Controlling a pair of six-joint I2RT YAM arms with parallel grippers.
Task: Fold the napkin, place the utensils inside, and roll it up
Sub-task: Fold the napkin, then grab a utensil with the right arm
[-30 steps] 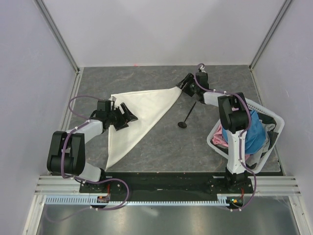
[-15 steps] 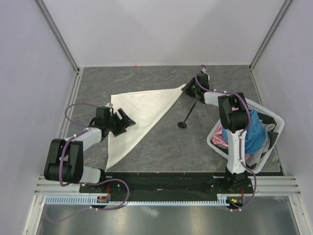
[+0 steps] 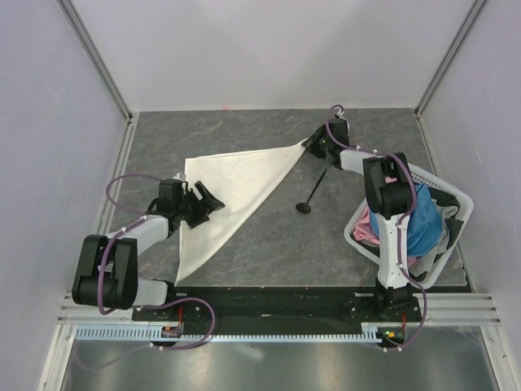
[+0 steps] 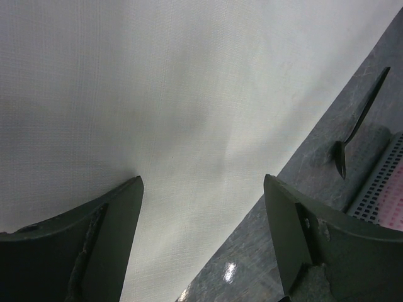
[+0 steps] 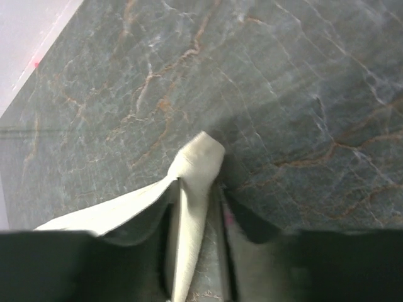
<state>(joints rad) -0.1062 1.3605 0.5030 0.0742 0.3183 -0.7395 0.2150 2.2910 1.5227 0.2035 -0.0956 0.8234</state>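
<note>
Right hand (image 5: pixel 196 186) is slightly open around one napkin (image 3: pixel 232 189); one utensil (image 3: pixel 313 192) loose.

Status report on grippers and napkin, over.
Left gripper open above cream-white cloth napkin. Right gripper slightly open around its far corner. Slim black spoon lies apart.

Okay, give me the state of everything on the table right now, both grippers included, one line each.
napkin: folded into a triangle, flat on the table, far right corner between the right fingers.
spoon: lying loose on the table beside the napkin, untouched.
left gripper: open, over the napkin.
right gripper: slightly open around the napkin's corner.
basket: holding a blue cloth and a pink cloth.
</note>
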